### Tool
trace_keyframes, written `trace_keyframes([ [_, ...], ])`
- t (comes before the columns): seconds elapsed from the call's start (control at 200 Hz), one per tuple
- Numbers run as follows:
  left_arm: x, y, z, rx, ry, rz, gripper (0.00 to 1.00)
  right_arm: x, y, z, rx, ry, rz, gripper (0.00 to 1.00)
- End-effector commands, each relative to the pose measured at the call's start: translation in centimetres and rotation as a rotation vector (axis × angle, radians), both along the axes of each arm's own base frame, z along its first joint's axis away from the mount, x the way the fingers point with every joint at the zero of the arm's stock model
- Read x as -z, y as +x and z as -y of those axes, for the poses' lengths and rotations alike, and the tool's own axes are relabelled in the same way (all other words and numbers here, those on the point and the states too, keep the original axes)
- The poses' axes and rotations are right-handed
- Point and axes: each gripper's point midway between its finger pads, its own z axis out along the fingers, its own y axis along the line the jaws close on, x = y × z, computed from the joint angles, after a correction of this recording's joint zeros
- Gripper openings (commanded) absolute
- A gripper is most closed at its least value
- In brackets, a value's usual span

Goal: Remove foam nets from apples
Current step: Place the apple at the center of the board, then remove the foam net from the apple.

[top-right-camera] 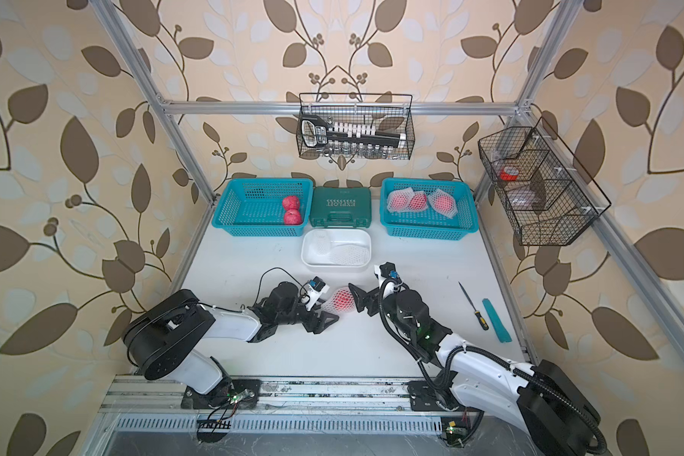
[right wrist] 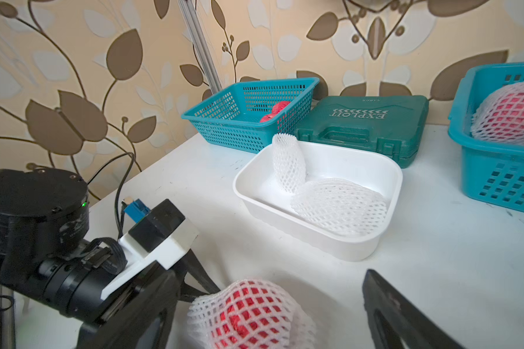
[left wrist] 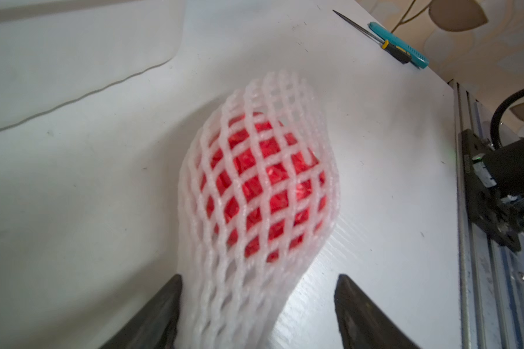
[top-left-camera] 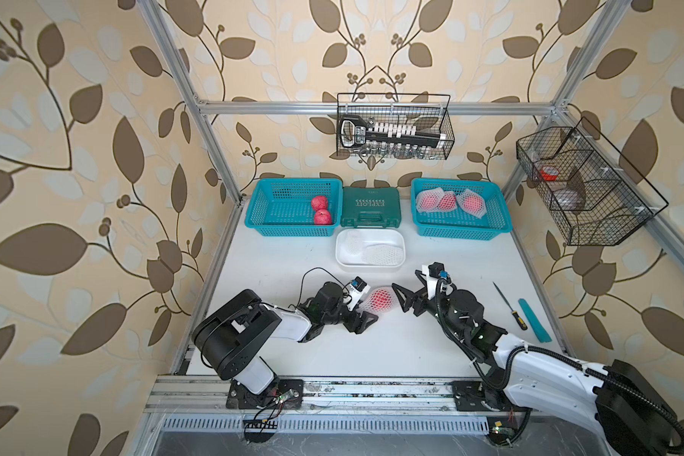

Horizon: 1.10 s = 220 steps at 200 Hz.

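White table; apple in foam net between grippers; left gripper jaws apart around net end; right gripper jaws spread wide, nothing held.

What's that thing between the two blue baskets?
A closed green tool case sits between them, touching neither; both top views show it.

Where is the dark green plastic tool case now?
In a top view, the case lies at the back of the table, between two teal plastic baskets, behind the white plastic tub.
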Motion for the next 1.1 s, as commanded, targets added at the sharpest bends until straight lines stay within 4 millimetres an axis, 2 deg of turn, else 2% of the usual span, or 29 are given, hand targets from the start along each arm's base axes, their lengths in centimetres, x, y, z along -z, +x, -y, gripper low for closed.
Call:
trace_keyframes([
  [0.0, -0.9, -0.3, 0.7, 0.057, -0.020, 0.042, 0.63, -0.5, 0.2, 0.6, 0.032, -0.003, 0.037, 0.95],
  [0.11, -0.9, -0.2, 0.8, 0.061, -0.011, 0.048, 0.55, -0.3, 0.3, 0.5, 0.031, -0.009, 0.029, 0.95],
  [0.195, -0.8, -0.1, 0.7, 0.062, 0.006, 0.049, 0.43, -0.2, 0.4, 0.5, 0.035, -0.009, 0.024, 0.95],
  [0.35, -0.9, 0.1, 0.7, 0.054, 0.013, 0.050, 0.41, 0.2, 0.5, 0.4, 0.036, -0.021, 0.013, 0.95],
  [0.42, -1.3, 0.1, 0.6, 0.050, 0.009, 0.049, 0.32, 0.3, 0.6, 0.5, 0.042, -0.024, 0.008, 0.95],
  [0.57, -2.3, 0.4, 0.2, 0.018, 0.044, 0.017, 0.26, 0.1, 0.7, 0.9, 0.064, -0.023, 0.017, 0.95],
  [0.615, -2.1, 0.5, -0.1, -0.009, 0.076, -0.020, 0.21, 0.2, 0.7, 1.2, 0.077, -0.025, 0.018, 0.95],
  [0.64, -3.3, 0.7, -0.2, -0.020, 0.068, -0.009, 0.19, 0.1, 0.7, 1.3, 0.083, -0.024, 0.020, 0.95],
  [0.775, -5.1, 0.2, -1.3, -0.069, 0.111, -0.080, 0.08, -0.3, 0.6, 2.2, 0.116, -0.015, 0.040, 0.95],
  [1.095, -9.3, -3.4, -3.4, -0.101, 0.206, -0.331, 0.06, -0.4, 0.7, 2.7, 0.145, -0.023, 0.045, 0.95],
])
